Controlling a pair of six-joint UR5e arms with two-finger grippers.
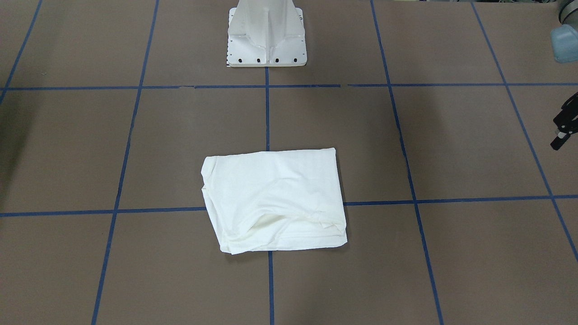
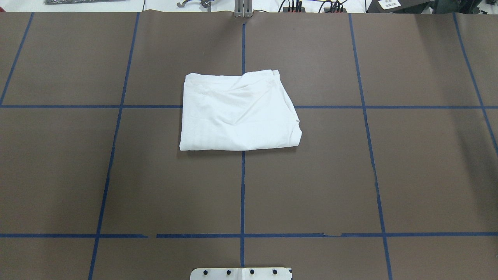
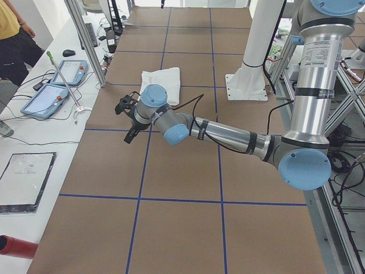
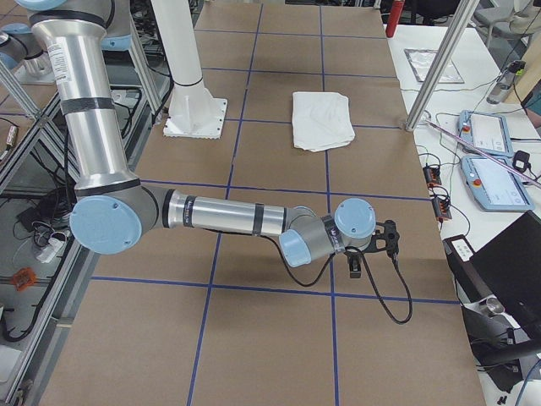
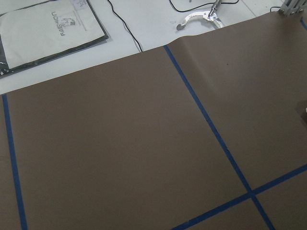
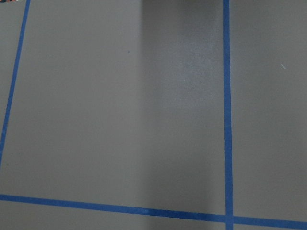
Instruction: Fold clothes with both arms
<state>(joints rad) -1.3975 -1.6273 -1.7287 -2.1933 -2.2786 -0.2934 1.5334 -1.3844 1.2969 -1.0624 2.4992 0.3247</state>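
Shirt lies folded in a rectangle at the centre of the table, over a tape crossing (straight out from the pedestal). Left gripper and right gripper hang over opposite table ends, well apart from it. The fingers of both are spread wide open.

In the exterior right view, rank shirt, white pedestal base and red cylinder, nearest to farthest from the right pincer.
From the right pincer:
1. shirt, mid-table
2. pedestal base, robot's side
3. red cylinder, far end
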